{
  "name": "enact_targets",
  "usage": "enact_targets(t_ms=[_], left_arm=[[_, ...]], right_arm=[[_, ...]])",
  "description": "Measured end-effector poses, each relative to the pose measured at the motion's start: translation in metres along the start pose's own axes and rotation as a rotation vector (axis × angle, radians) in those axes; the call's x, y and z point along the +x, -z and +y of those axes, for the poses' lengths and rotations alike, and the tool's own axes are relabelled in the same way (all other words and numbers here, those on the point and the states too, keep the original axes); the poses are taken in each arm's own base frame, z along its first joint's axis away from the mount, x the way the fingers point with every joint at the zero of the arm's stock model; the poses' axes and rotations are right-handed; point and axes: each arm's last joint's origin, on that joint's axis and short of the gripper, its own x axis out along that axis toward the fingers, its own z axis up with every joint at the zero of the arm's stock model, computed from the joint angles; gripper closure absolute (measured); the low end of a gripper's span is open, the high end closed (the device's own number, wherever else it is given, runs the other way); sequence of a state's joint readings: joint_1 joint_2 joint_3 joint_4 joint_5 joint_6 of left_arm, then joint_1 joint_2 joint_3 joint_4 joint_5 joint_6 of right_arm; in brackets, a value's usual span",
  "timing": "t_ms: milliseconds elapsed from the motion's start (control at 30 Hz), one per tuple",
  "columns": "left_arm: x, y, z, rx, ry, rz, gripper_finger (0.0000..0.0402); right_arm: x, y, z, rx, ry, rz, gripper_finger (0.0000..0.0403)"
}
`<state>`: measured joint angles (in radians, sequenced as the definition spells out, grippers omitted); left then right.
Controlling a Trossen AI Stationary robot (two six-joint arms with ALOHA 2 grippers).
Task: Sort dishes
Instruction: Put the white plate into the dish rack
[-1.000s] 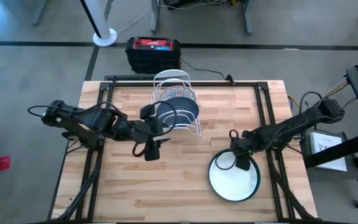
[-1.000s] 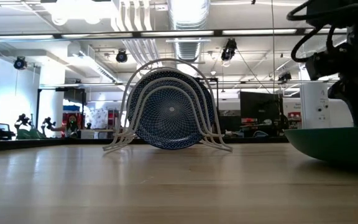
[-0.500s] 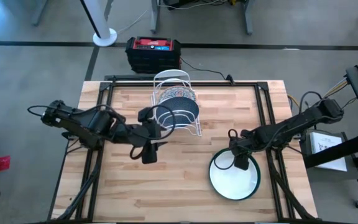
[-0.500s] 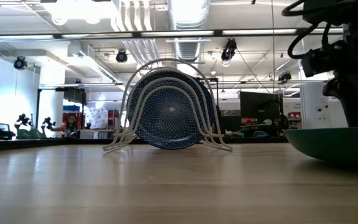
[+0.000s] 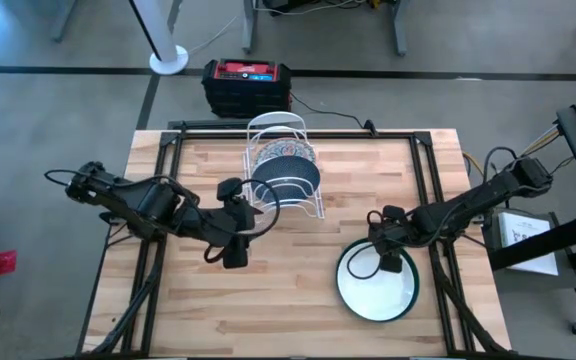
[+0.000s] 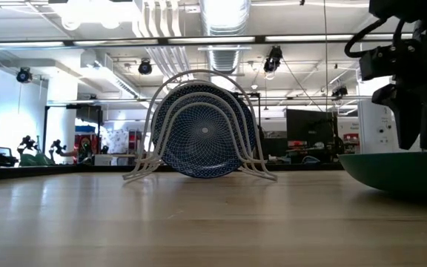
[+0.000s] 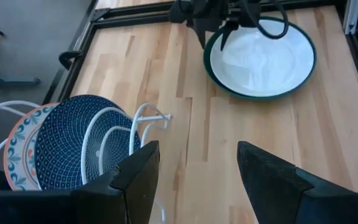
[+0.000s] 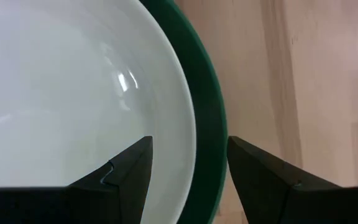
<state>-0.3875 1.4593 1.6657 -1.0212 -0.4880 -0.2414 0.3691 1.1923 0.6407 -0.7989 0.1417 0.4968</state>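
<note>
Two dishes stacked lower right of the high view — white dish (image 5: 376,284) nested in green dish (image 5: 415,283) — right gripper (image 5: 387,262) fingers apart over their rim, left gripper (image 5: 231,251) fingers apart mid-frame, then blue dish (image 5: 290,174) and floral dish (image 5: 286,150) upright in wire rack (image 5: 274,128) — upper centre.

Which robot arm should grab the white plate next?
Probably the right. Its tool hangs open over the rims of the white plate and green plate. The left tool is farther away, near the rack.
</note>
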Motion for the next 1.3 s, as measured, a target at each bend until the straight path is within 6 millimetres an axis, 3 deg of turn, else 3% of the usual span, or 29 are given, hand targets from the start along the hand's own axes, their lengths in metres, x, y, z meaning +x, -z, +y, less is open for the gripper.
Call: enact_targets(t_ms=[800, 1300], left_arm=[[0.000, 0.002, 0.001, 0.010, -0.032, 0.016, 0.0196], [0.000, 0.002, 0.001, 0.007, -0.033, 0.016, 0.0196]], right_arm=[[0.004, -0.001, 0.002, 0.026, -0.030, -0.029, 0.0204], [0.017, 0.006, 0.001, 0.061, -0.070, -0.029, 0.0204]])
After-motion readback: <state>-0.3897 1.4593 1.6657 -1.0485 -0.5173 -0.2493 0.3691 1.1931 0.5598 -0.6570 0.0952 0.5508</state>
